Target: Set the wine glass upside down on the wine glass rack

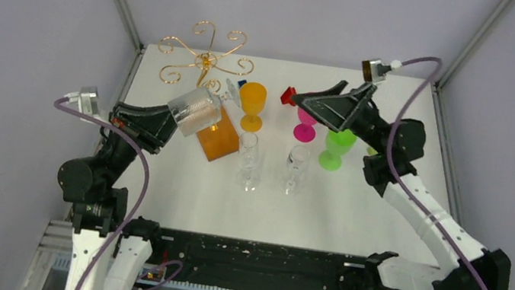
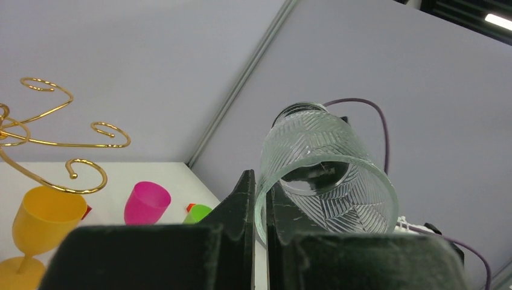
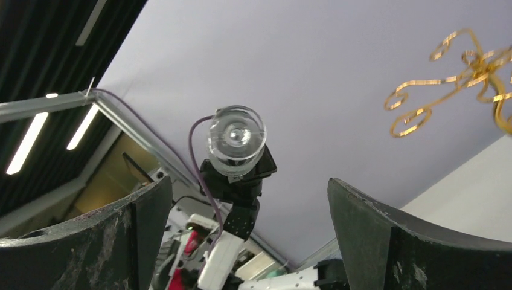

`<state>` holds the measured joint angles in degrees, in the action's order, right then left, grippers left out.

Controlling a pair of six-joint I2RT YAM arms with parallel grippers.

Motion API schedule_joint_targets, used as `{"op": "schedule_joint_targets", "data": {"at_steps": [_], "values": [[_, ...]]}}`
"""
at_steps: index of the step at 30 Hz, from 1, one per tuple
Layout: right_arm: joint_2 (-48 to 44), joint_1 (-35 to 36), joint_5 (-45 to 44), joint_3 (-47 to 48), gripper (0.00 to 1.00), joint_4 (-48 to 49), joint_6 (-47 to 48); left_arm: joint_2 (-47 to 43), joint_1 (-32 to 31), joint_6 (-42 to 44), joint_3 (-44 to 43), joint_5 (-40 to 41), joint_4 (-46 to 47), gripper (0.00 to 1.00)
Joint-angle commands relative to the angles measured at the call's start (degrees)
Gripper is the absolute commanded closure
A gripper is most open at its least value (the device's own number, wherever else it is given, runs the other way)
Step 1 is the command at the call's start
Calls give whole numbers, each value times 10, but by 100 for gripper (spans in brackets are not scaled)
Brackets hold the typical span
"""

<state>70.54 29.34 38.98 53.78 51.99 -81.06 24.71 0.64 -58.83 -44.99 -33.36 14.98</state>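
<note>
Clear wine glass point(image 1: 195, 111) with leaf lines, tipped sideways, left gripper point(image 1: 173, 122) pinching its rim, curly gold wine glass rack point(image 1: 206, 59) nearby, right gripper point(image 1: 304, 103) raised, wide open.

Wine glass point(image 2: 326, 175): clear, herringbone-etched. Wine glass rack point(image 1: 205, 62): gold wire, orange-brown base. Amber goblet point(image 1: 252, 100), magenta goblet point(image 1: 304, 131), green goblet point(image 1: 338, 140).
</note>
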Motion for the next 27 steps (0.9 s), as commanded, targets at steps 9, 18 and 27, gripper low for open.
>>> {"op": "schedule_joint_targets", "data": {"at_steps": [9,18,27], "values": [[31,-63,-22,-4,15,200,-193,67,-2,-101,-16,26,245,100],[6,54,-162,89,16,18,-158,151,-2,-127,-45,60,417,100],[43,141,-279,139,20,14,-202,252,-3,-123,-75,87,604,100]]}}
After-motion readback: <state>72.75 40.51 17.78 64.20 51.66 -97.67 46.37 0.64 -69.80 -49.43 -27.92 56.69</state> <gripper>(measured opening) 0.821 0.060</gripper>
